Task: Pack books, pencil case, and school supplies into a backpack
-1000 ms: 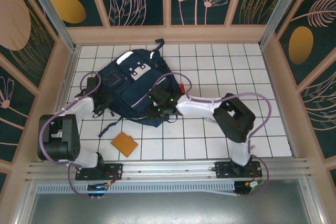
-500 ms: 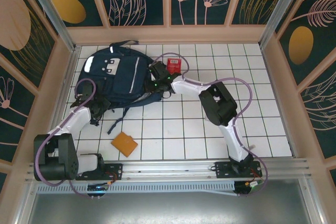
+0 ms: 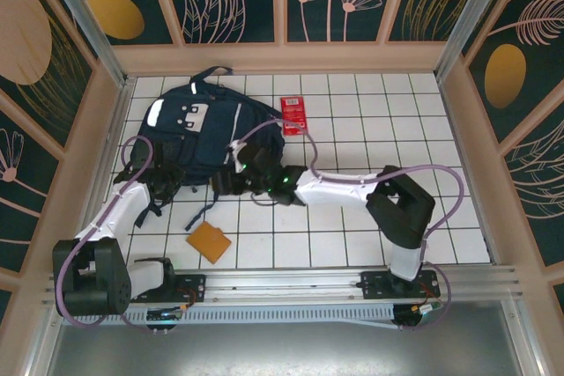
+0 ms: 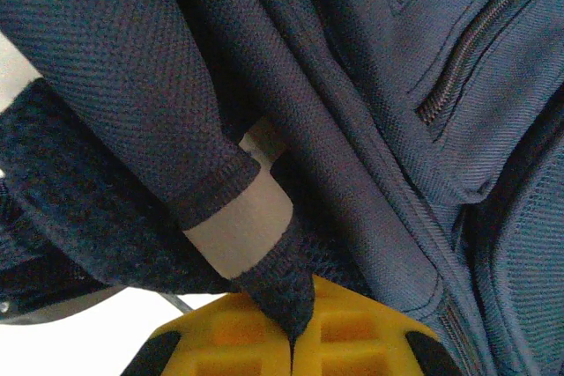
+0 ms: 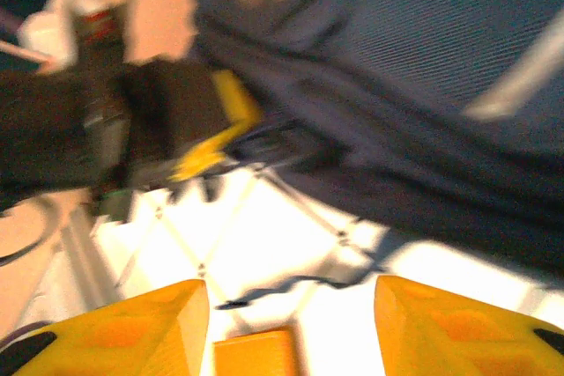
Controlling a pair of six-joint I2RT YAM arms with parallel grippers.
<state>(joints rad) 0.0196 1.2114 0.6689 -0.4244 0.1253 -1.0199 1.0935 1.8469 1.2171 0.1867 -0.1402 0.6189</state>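
The dark navy backpack [image 3: 209,128] lies flat at the back left of the tiled table. My left gripper [image 3: 166,184] sits at its near-left edge, shut on a dark strap of the backpack [image 4: 280,283]. My right gripper [image 3: 231,180] hangs open just in front of the backpack's near edge [image 5: 414,68], nothing between its fingers [image 5: 150,328]. The red flat rectangle [image 3: 292,115] lies to the right of the backpack. The orange-tan pad [image 3: 209,241] lies on the tiles nearer the arms, and its edge [image 5: 256,354] shows below the right jaws. The books and the pale slim piece are out of view.
Wooden walls with dark floral panels close in the table on three sides. A loose thin strap [image 3: 196,214] trails from the backpack toward the pad. The left gripper [image 5: 189,134] shows in the right wrist view, close to the right one.
The right gripper has swung from beside the red rectangle down and left to the backpack's near edge. The backpack has shifted slightly right and turned. The left gripper still holds the strap.
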